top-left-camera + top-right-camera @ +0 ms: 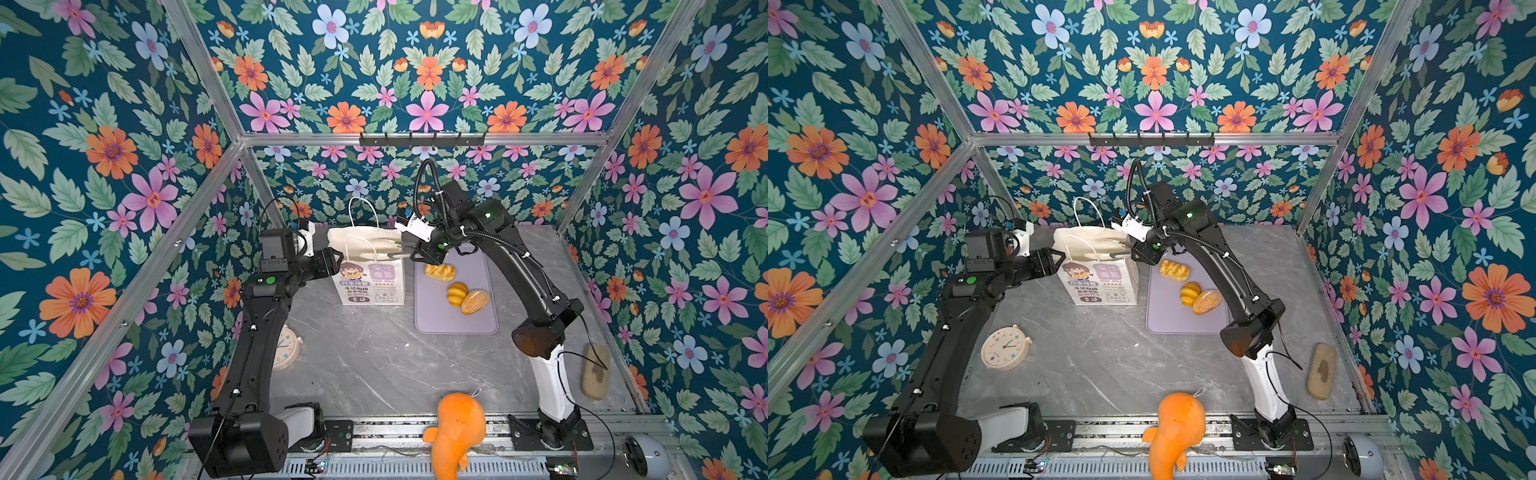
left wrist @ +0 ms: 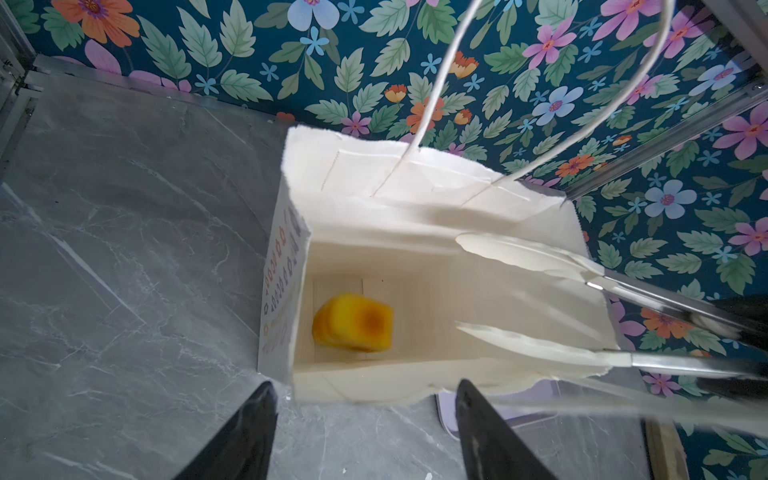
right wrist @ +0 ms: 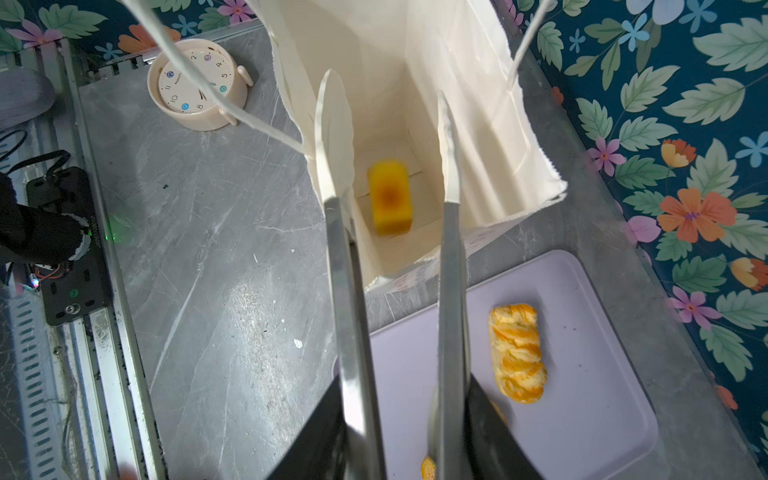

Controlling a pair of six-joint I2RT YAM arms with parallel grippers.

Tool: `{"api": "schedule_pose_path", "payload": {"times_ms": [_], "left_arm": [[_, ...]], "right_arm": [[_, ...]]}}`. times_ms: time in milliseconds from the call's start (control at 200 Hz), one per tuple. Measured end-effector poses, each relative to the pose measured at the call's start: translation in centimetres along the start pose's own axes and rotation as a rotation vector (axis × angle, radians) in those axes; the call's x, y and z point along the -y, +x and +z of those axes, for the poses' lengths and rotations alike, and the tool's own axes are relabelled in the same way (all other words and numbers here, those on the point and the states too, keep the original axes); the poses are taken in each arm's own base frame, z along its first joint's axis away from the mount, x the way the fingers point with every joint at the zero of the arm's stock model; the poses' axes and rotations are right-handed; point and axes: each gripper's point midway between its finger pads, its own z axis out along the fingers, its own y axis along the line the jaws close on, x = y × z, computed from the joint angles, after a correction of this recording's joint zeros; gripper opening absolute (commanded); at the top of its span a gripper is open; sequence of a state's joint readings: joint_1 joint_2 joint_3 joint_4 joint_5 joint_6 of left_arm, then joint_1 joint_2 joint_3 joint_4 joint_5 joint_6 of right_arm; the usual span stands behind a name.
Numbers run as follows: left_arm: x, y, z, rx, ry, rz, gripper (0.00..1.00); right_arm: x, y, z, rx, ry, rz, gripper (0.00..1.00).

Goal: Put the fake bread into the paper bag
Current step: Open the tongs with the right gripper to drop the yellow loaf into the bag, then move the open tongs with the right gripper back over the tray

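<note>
matt paper bag (image 2: 374,191), shiny metal tongs (image 3: 347,291)

The blocky loaf (image 2: 353,322) lies inside the upright paper bag (image 1: 368,282); braided roll (image 1: 439,272), ridged bun (image 1: 456,294), seeded roll (image 1: 475,301) lie beside it.

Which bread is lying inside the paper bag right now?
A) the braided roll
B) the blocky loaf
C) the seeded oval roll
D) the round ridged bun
B: the blocky loaf lies on the bottom of the paper bag, under the empty tongs. The braided roll, ridged bun and seeded roll lie on the lilac mat.
</note>
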State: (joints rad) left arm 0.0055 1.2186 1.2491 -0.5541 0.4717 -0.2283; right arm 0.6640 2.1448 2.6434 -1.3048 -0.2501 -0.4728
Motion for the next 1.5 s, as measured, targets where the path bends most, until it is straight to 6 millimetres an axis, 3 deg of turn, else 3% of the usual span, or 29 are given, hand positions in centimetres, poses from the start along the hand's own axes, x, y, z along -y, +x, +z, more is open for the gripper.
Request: {"api": "schedule_pose_path", "payload": {"times_ms": [300, 620, 835, 1000, 1225, 1500], "left_arm": [[-0.1, 0.2, 0.1, -0.004, -0.001, -0.002, 0.69], [-0.2, -1.0, -0.5, 0.030, -0.032, 0.013, 0.70], [-0.7, -1.7, -0.9, 0.053, -0.078, 0.032, 0.70], [-1.6, -2.0, -0.8, 0.056, -0.124, 0.029, 0.70], [-2.1, -2.3, -0.4, 0.042, -0.153, 0.029, 0.70], [-3.1, -3.5, 0.6, -0.009, -0.205, 0.059, 0.67]], "right_arm": [[-0.3, -0.7, -1.4, 0.034, 0.004, 0.002, 0.41], [-0.9, -2.4, -5.8, 0.130, 0.040, 0.018, 0.41], [-1.5, -2.4, -9.3, 0.170, 0.071, 0.059, 0.40], [-2.3, -0.4, -11.9, 0.157, 0.107, 0.121, 0.40], [-3.2, 4.2, -14.2, 0.108, 0.172, 0.247, 0.41], [-4.1, 11.1, -12.8, -0.013, 0.237, 0.451, 0.40]]}}
